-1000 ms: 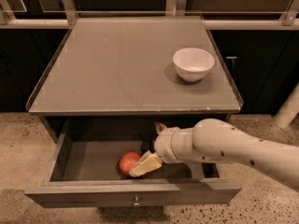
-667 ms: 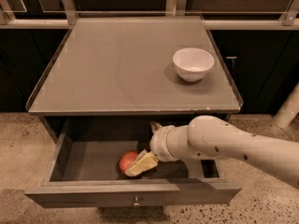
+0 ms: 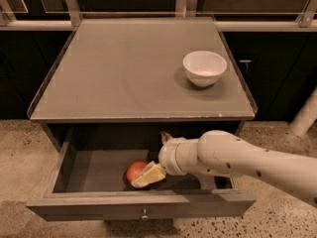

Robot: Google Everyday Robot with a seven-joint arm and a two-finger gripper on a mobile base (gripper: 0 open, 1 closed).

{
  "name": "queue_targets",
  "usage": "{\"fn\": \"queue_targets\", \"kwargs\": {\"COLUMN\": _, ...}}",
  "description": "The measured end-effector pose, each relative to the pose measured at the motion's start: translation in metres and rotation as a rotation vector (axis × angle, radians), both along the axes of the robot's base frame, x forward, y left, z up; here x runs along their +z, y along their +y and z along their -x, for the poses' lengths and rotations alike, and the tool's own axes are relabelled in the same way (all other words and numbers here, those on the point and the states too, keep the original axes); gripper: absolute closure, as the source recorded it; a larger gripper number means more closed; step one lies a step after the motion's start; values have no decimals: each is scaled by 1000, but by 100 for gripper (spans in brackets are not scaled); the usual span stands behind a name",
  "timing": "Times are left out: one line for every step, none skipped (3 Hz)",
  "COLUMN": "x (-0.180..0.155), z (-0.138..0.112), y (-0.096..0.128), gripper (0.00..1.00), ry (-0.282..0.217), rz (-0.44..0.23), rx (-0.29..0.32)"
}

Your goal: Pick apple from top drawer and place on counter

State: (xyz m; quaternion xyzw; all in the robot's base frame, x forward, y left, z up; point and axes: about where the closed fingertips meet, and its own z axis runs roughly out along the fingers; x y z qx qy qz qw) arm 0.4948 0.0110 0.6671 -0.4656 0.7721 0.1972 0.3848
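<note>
Top drawer (image 3: 139, 203) open, gripper (image 3: 147, 175) beside apple (image 3: 134, 170) (round)

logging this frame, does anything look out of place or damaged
Nothing stands out. The top drawer is open with the apple inside it, the pincer right against the apple, and the white bowl sits upright on the counter. No spill or damage shows.

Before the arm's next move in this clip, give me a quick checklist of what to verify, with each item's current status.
1. The drawer is open: ok.
2. The apple lies in view inside the drawer: ok.
3. The gripper is down in the drawer, against the apple's right side: ok.
4. Hold on the apple is secure: not yet, the gripper is open.
5. The counter has bare surface left of the bowl: ok.
</note>
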Motion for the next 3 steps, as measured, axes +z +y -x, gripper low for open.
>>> {"fn": "queue_targets", "kwargs": {"x": -7, "z": -7, "y": 10, "gripper": 0, "ry": -17, "rz": -19, "rx": -25}}
{"fn": "queue_targets", "kwargs": {"x": -4, "z": -8, "y": 20, "gripper": 0, "ry": -28, "rz": -30, "rx": -41}}
{"fn": "queue_targets", "kwargs": {"x": -7, "z": -9, "y": 23, "gripper": 0, "ry": -32, "rz": -27, "rx": -61}}
